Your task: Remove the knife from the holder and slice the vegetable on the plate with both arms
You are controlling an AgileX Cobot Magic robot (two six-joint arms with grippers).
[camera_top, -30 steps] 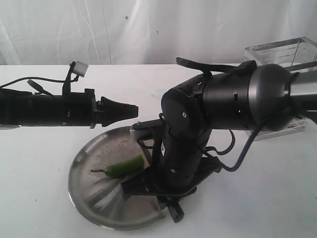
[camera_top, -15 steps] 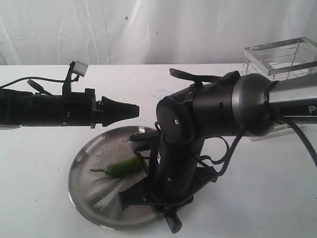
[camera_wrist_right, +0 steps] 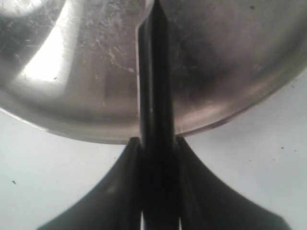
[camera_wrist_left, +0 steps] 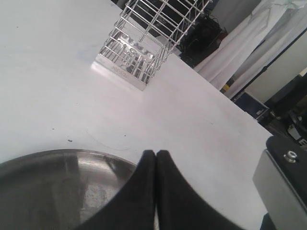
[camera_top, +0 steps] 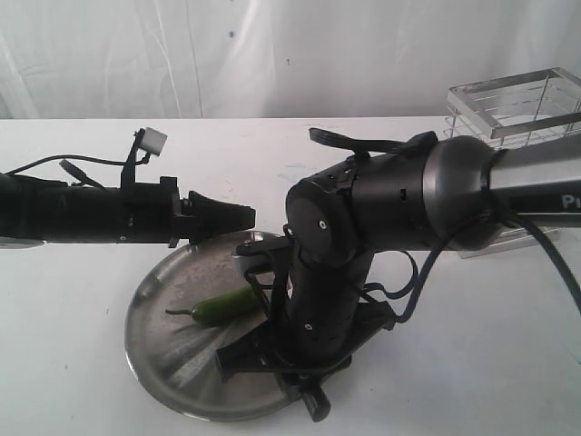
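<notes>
The green chili [camera_top: 222,306] lies on the round steel plate [camera_top: 154,341], left of my right arm [camera_top: 340,263], which bends down over the plate's right side. My right gripper [camera_wrist_right: 156,142] is shut on the knife [camera_wrist_right: 154,72]; its dark blade reaches from the plate's rim [camera_wrist_right: 86,136] in over the plate. The chili does not show in either wrist view. My left gripper [camera_top: 247,216] [camera_wrist_left: 156,152] is shut and empty, hovering above the plate's far edge [camera_wrist_left: 57,158]. The chrome wire holder [camera_top: 517,100] [camera_wrist_left: 144,43] stands at the back right.
The white table [camera_top: 472,345] carries the plate and holder. A white curtain hangs behind it. My right arm's bulk and cables [camera_top: 427,272] hide the plate's right part in the exterior view. A grey camera block [camera_wrist_left: 283,182] shows beside the left gripper.
My right arm has shifted left and lower over the plate, then held. The left arm has dipped slightly toward the plate. The chili has not moved.
</notes>
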